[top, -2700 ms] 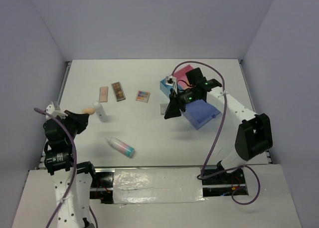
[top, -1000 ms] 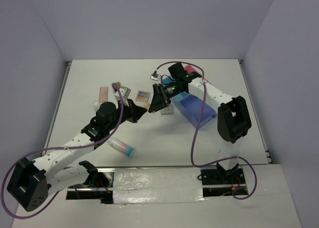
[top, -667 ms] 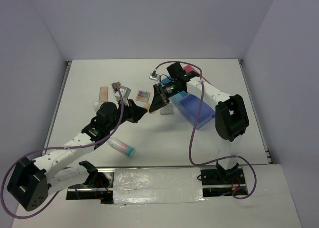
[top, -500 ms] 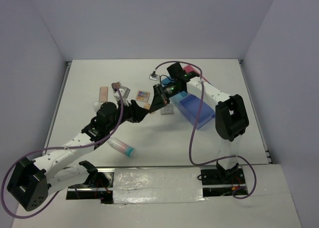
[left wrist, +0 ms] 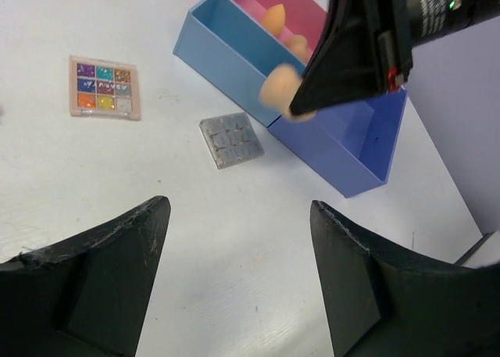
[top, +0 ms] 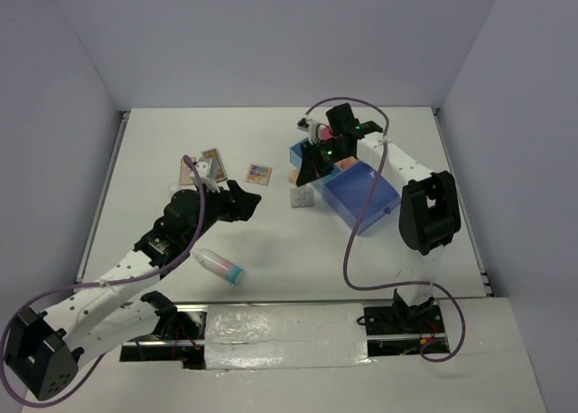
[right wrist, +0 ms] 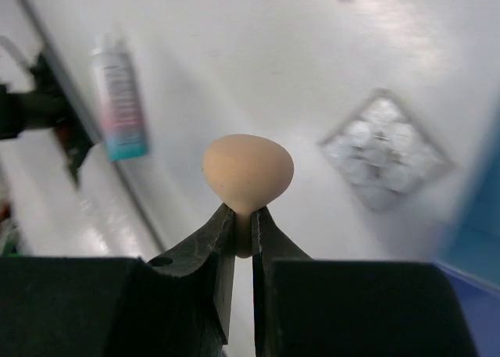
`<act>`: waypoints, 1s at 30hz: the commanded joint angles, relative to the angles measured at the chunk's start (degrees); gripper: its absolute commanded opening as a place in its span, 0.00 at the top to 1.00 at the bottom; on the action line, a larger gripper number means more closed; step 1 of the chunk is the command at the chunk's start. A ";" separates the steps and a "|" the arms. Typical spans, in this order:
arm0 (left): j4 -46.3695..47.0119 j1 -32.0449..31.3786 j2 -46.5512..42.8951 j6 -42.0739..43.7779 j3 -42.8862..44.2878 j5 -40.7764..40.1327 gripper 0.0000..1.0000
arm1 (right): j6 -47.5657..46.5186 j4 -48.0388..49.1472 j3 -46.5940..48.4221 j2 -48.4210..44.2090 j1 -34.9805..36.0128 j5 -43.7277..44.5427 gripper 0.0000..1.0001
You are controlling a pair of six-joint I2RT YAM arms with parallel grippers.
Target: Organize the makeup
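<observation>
Snugly between right fingers [right wrist: 215, 251], sponge [right wrist: 248, 172].

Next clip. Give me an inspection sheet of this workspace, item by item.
surface: white table, no spills seen
job's things: one sponge held beside the pink-and-blue tray; two more sponges in its pink compartment; grey palette, multicoloured palette, brown palette and teal-capped tube loose on the table
clutter: nothing seen
grippers: left gripper open, empty; right gripper shut on the sponge
cables: purple cable looped along each arm
surroundings: plain walls on three sides
</observation>
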 commanded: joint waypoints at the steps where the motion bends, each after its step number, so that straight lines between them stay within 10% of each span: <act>1: -0.55 -0.19 -0.07 -0.79 1.13 -0.77 0.16 | -2.85 2.33 3.38 -4.62 -4.94 13.93 0.89; 13: -1.34 -0.19 0.10 -5.97 -0.89 -1.20 0.16 | -5.84 8.93 6.45 -1.38 -12.59 33.01 0.82; 30: -7.14 -0.19 -1.04 -7.65 0.86 -3.75 0.19 | -11.46 4.81 12.43 4.70 -14.27 30.67 0.26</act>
